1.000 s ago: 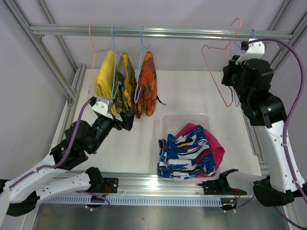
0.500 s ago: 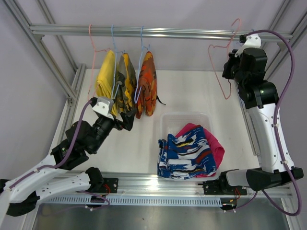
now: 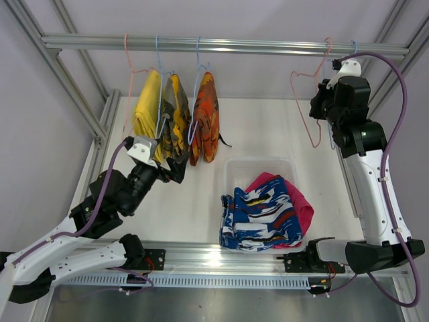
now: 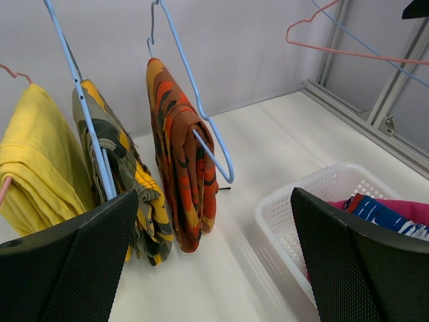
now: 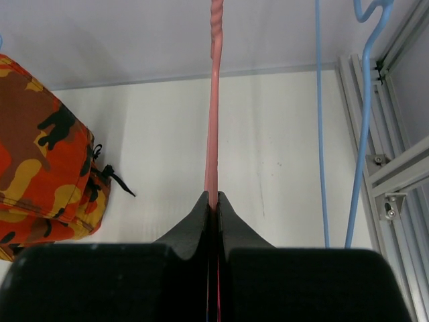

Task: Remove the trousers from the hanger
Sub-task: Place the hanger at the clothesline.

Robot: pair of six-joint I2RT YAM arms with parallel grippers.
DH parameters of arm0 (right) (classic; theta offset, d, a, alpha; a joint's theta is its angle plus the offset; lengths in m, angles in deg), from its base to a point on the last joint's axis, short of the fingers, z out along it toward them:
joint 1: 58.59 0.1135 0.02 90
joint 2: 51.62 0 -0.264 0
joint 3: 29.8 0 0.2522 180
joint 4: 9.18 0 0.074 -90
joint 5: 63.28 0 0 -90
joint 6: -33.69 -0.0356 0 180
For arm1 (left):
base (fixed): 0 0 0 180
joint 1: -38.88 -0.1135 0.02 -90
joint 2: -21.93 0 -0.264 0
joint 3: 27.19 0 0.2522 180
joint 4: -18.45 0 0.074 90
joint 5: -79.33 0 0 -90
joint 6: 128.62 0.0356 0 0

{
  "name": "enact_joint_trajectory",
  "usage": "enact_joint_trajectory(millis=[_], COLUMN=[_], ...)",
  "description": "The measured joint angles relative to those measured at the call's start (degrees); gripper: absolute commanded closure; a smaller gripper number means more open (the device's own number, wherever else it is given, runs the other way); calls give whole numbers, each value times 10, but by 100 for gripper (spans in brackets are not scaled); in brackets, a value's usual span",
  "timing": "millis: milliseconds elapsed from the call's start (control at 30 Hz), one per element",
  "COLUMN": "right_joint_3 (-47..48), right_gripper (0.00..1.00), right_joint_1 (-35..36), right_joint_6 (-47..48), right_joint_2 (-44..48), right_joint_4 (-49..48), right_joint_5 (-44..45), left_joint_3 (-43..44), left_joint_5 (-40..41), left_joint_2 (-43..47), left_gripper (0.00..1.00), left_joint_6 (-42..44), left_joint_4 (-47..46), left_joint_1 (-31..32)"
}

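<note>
Beneath overhead rail (image 3: 228, 45), pink hanger (image 5: 214, 100) sits clamped inside right claw (image 5: 213, 204).

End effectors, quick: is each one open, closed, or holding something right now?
Left end effector: open, holding nothing.
Right end effector: closed on the thin pink wire hanger, which is empty.

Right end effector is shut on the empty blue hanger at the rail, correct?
No. The right end effector is shut on the empty pink hanger at the rail; the blue hanger hangs free beside it, as the right wrist view shows.
</note>
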Motion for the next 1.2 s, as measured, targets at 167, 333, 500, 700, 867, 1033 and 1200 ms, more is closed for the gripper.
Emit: enact_joint_trajectory(millis=[167, 333, 500, 700, 867, 1033, 1200], right_joint_3=[-10, -41, -67, -71, -61, 6, 50], right_gripper=[86, 59, 44, 38, 37, 38, 38], right_joint_1=[0, -1, -1, -1, -1, -1, 6], right_joint_6=[-1, -6, -5, -8, -16, -31, -60], right_joint_2=[7, 30, 53, 83, 125, 148, 159], right_joint_4=[-5, -8, -8, 2, 38, 68, 49], right_joint_5=[-5, -9, -11, -13, -3, -13, -77], left_joint_3=[-1, -1, -1, -1, -2, -3, -3], left_joint_5=[2, 2, 2, 3, 7, 11, 12], left_joint_2=[0, 1, 1, 1, 4, 18, 36], left_gripper=[1, 1, 1, 0, 1, 0, 1], left_joint_6=[0, 0, 1, 5, 6, 4, -7], left_joint_4=[0, 0, 0, 0, -1, -3, -4], left_joint_1=[0, 0, 0, -1, -11, -51, -140])
